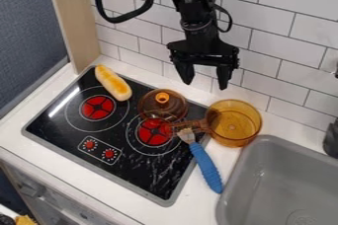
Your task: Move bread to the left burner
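Hanging from the far edge of the camera view, fingertips down, the black gripper [205, 84] is seen against the white tiled wall [280, 41], its two fingers spread apart. The bread [113, 83], an elongated yellow and white piece, lies at the far left corner of the black stovetop [141, 171], slanting from far left to near right; its nearer end reaches the outer ring of the left burner [98, 108], whose red centre is uncovered. Right of the bread, a transparent amber lid [173, 110] with an orange knob sits on the stovetop, at the far side of the right burner [153, 132]. An amber pot [244, 139] is situated farther right, by the stovetop's right edge, its handle pointing left toward the right burner. A utensil with a ribbed blue handle [206, 166] lies across the stovetop's right border, its pale head beside the pot's handle, its grip end on the white counter [119, 202]. Two red control marks [109, 154] appear on the near left part of the stovetop. The grey sink [287, 182] occupies the near right, and a wooden panel [78, 14] stands at the far left
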`<action>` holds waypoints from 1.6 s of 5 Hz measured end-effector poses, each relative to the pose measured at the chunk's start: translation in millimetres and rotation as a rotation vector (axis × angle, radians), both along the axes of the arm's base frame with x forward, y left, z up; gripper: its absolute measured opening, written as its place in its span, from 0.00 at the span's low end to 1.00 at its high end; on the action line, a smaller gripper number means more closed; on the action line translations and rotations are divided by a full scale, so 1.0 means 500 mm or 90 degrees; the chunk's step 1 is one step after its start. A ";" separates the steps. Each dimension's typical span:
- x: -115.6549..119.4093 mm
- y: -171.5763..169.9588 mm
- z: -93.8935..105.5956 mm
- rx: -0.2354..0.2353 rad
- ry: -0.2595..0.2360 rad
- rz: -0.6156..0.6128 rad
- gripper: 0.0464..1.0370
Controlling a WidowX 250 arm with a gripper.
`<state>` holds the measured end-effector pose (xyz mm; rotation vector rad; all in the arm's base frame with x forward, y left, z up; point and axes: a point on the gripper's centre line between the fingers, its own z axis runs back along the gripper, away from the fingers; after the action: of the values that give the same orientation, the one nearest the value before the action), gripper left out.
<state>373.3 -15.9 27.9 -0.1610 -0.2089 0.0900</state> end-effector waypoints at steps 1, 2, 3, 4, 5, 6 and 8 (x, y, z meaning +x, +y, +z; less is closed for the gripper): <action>-0.012 0.000 -0.029 -0.003 0.027 0.010 0.96; -0.045 0.031 -0.049 -0.023 0.047 0.124 0.96; -0.065 0.081 -0.020 -0.007 0.015 0.246 0.96; -0.081 0.134 -0.029 0.025 0.017 0.347 0.96; -0.082 0.192 -0.024 0.050 0.001 0.459 0.96; -0.070 0.223 -0.038 0.060 0.005 0.528 0.96; -0.063 0.297 -0.081 0.080 0.033 0.642 0.96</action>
<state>341.8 132.5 -12.7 0.0863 -0.2264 1.0808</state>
